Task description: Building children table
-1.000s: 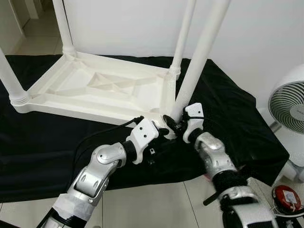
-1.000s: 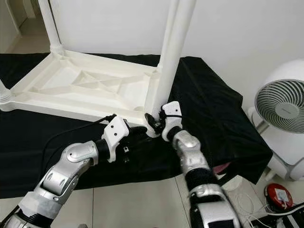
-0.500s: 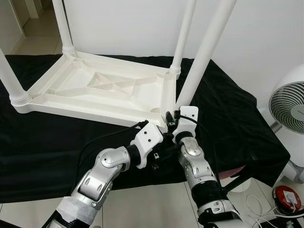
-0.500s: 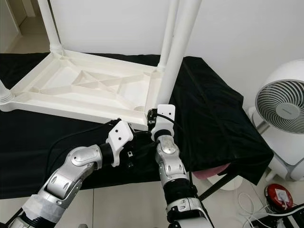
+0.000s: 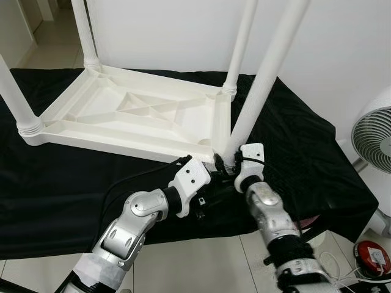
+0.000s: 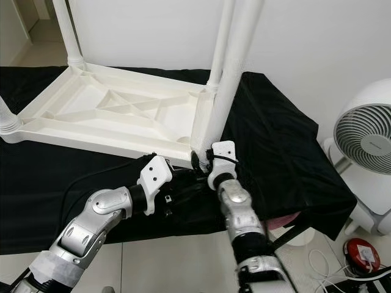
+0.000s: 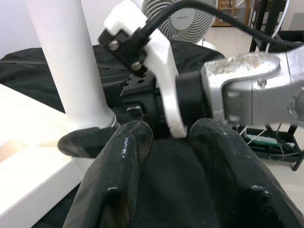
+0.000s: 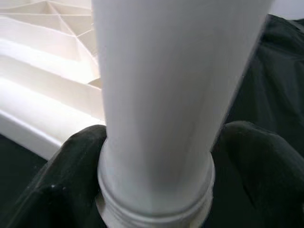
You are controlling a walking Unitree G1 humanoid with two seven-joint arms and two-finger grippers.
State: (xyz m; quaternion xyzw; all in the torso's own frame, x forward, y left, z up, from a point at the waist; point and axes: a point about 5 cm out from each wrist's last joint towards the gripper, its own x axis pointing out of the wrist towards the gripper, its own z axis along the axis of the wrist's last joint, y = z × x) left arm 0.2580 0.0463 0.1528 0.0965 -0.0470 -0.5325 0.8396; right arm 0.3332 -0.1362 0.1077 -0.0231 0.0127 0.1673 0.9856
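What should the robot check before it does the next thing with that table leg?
1. Right tool around the near white plastic leg: ok, black fingers sit on both sides of its base.
2. Leg seated in the corner of the upside-down white plastic tabletop: cannot tell, the joint is hidden.
3. Leg straight: not ok, it leans compared with the other legs.
4. Left tool out of the way: ok, it is open beside the right wrist, holding nothing.
5. Tabletop resting on the black cloth: ok.
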